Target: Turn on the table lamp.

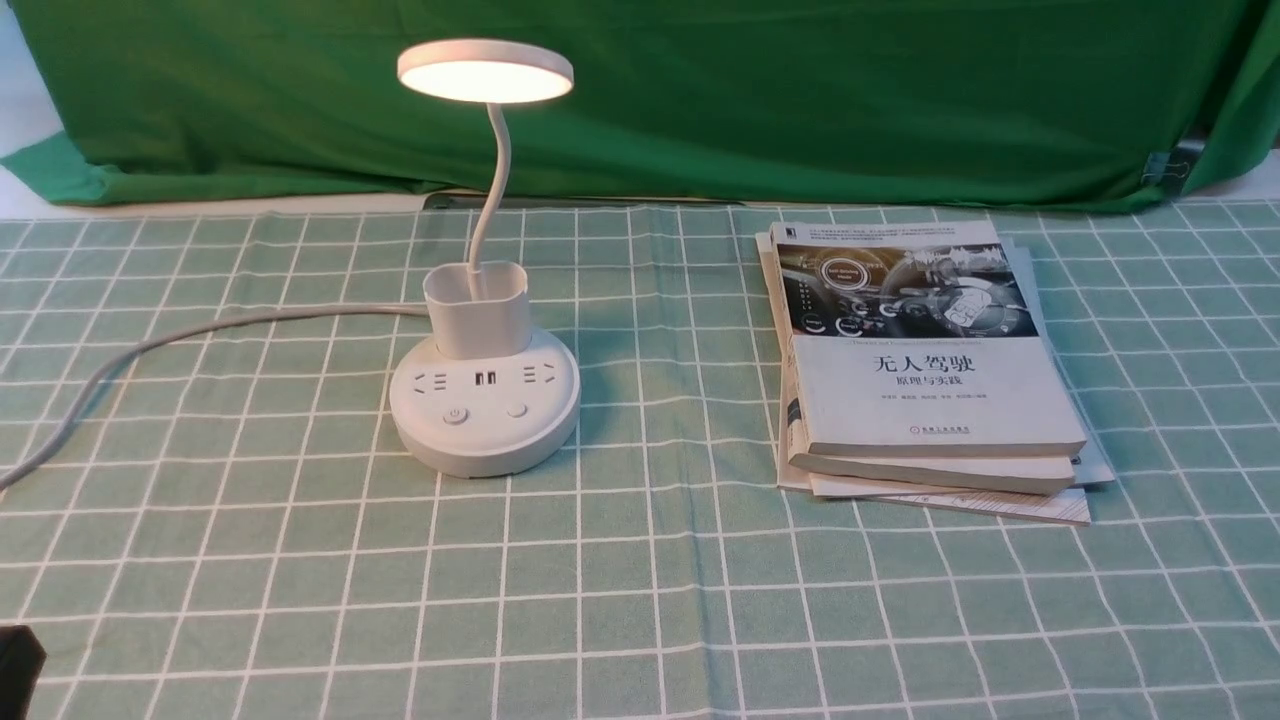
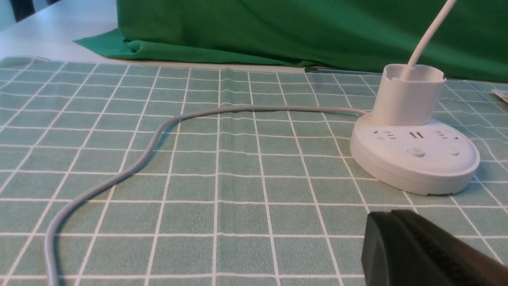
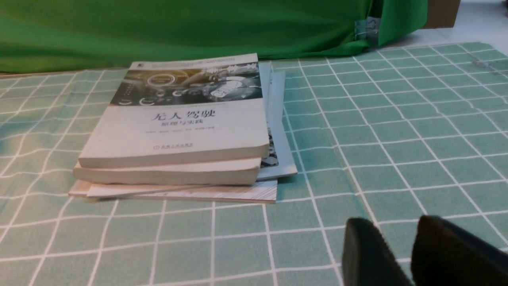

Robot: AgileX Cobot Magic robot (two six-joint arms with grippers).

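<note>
White and lit, the table lamp (image 1: 485,400) stands upright, disc face down, beyond and to the right of the left claw (image 2: 379,214), its fingers together; the right claw's (image 3: 393,220) tips are apart.

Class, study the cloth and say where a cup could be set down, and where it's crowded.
Clear patches: between the lamp base and the book stack; in front of both; and right of the stack. Left of the base, a gray cable crosses the cloth. Most crowded: the stack, with papers or thin booklets jutting out beneath the books.
</note>
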